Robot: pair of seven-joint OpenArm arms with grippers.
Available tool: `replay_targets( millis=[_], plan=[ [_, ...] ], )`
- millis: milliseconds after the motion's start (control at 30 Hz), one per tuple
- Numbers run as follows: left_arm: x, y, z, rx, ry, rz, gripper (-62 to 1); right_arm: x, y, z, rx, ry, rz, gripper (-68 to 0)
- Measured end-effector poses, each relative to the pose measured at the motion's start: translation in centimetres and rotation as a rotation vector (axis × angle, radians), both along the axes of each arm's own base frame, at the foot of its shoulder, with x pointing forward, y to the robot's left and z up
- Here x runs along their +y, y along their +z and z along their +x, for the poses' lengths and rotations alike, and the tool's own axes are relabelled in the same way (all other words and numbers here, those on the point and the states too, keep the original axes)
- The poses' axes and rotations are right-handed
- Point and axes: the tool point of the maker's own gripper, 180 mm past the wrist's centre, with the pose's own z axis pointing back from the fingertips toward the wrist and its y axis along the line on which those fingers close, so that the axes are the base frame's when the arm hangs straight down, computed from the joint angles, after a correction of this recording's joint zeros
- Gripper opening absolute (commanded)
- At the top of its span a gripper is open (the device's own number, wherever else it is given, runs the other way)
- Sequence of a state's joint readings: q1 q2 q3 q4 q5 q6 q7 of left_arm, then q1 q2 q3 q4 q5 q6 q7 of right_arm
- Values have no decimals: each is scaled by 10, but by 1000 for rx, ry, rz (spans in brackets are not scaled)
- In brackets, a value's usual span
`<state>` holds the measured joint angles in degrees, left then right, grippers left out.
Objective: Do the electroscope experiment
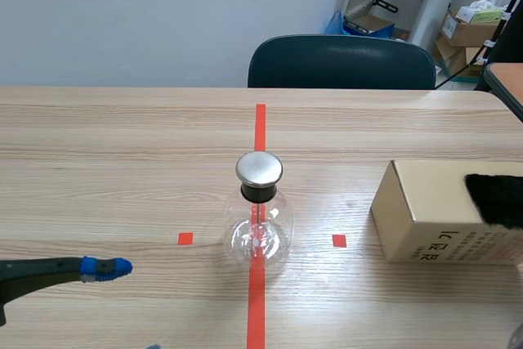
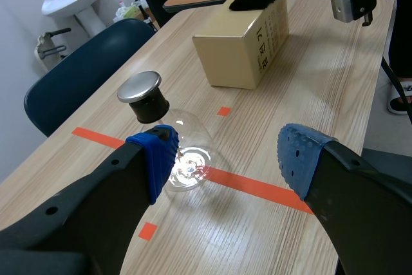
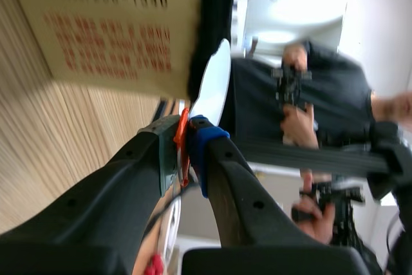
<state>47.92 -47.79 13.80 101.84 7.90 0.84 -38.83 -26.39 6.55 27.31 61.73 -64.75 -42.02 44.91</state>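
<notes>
The electroscope, a clear glass flask [image 1: 258,234] with a black neck and a round metal cap [image 1: 259,168], stands on the red tape line at mid-table. My left gripper [image 2: 228,152] is open, well above the table, with the flask [image 2: 187,159] just ahead of one finger; its blue fingertip [image 1: 106,268] shows well left of the flask. My right gripper [image 3: 187,136] is shut on the orange handle [image 3: 182,134] of a white disc [image 3: 212,85]. The disc lies against a black fur cloth [image 1: 496,198] on top of a cardboard box [image 1: 433,218].
A dark blue chair [image 1: 341,61] stands behind the far table edge. Boxes and clutter [image 1: 470,26] sit at the back right. In the right wrist view a person's hands [image 3: 296,120] hold equipment beyond the table. Small red tape squares [image 1: 185,239] flank the flask.
</notes>
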Motion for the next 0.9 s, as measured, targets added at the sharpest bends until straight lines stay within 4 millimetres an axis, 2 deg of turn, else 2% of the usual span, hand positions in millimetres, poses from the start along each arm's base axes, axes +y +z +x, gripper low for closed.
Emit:
replay_targets(
  millis=[67, 133, 200, 300, 333, 367, 433, 500, 567, 633, 767, 833, 900],
  plan=[
    [0, -1, 0, 2, 1, 7, -247, 29, -2, -4, 14, 158, 16, -656],
    [0, -5, -2, -4, -11, 37, -247, 39, -4, -6, 20, 212, 24, -656],
    [1, -8, 0, -16, -2, 60, -247, 23, -4, -1, 14, 110, 16, -656],
    [2, -8, 2, -21, 5, 67, -247, -27, 1, 0, -14, -167, -13, -656],
    [2, -10, 3, -19, 7, 76, -247, -35, 2, -1, -14, -201, -18, -656],
    [2, -11, 3, -18, 6, 83, -247, -34, 3, -1, -12, -184, -21, -656],
    [2, -11, 1, -26, -5, 92, -247, -14, 1, 0, -1, -58, -18, -656],
    [1, -12, 1, -28, -8, 96, -247, 23, -2, -3, 16, 144, 1, -656],
    [1, -12, 1, -28, -8, 96, -247, 40, -4, -6, 26, 228, 15, -656],
    [2, -12, 1, -28, -8, 97, -247, 31, -4, -4, 22, 160, 13, -656],
    [1, -12, 1, -27, -8, 96, -247, -32, 2, 0, -15, -183, -19, -656],
    [2, -11, 1, -24, -2, 91, -247, -32, 2, -1, -9, -170, -25, -656],
    [3, -10, 3, -15, 9, 79, -247, -6, 0, 1, 3, -20, -13, -656]
  ],
)
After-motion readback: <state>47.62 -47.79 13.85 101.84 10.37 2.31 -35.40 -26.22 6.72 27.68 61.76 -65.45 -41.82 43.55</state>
